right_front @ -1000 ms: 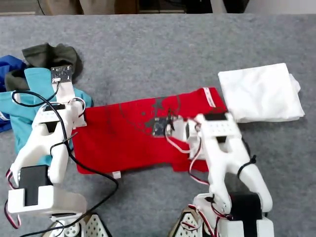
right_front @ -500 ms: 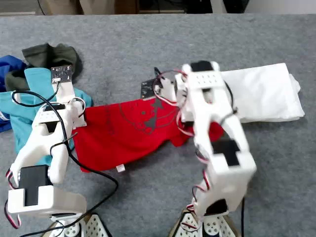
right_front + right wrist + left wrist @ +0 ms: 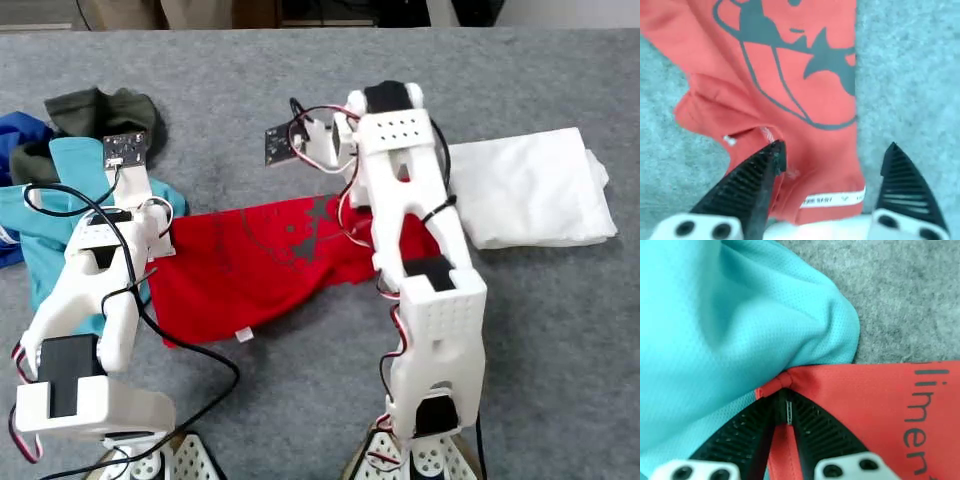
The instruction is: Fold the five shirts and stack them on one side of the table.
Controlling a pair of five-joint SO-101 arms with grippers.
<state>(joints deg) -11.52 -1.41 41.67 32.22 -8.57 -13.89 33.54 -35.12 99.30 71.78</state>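
A red shirt (image 3: pixel 250 260) with a dark print lies across the middle of the table, its right part folded over and rumpled. My left gripper (image 3: pixel 785 402) is shut on the shirt's left corner (image 3: pixel 165 240), where it overlaps a teal shirt (image 3: pixel 715 325). My right arm (image 3: pixel 400 170) is stretched over the red shirt's right half. Its gripper (image 3: pixel 835 150) hangs open above the printed cloth (image 3: pixel 785 85), with nothing between the fingers. A folded white shirt (image 3: pixel 530 185) rests at the right side.
At the far left lies a pile: the teal shirt (image 3: pixel 45 225), a dark green shirt (image 3: pixel 100 110) and a blue shirt (image 3: pixel 15 135). Grey felt (image 3: pixel 560 330) covers the table, bare at the far middle and near right. Cables trail near the left arm's base (image 3: pixel 90 400).
My right arm has swung from the shirt's near edge out toward the far side. The red shirt's near right part came up and over with it, so the shirt now lies narrower. The left arm has kept still.
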